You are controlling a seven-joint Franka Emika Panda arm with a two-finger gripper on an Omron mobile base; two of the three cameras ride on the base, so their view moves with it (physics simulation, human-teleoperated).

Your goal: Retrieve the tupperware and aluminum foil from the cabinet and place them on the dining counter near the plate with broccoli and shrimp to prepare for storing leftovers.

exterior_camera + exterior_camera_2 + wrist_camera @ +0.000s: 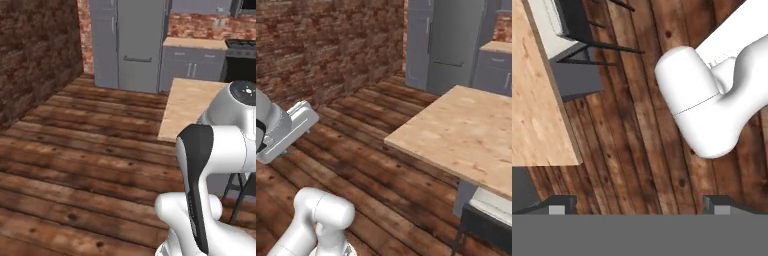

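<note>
While dark plank flooring (85,150) runs to a brick wall (35,55), the light wood-grain dining desk (466,135) juts in bare on the near corner, with a black stool (486,227) tucked beneath its edge. Behind it stands a tall grey fridge (132,40) beside grey drawers (192,67). The robot's gripper (639,205) points down at the floor, jaws spread wide and holding nothing, just beside the desk's edge.

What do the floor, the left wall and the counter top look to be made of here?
Floor: dark wood planks, slightly glossy, with visible knots and seams. Wall: rough red-brown brick with mortar lines. Counter top: pale wood or wood-look slab, matte, with fine grain and reddish flecks.
</note>
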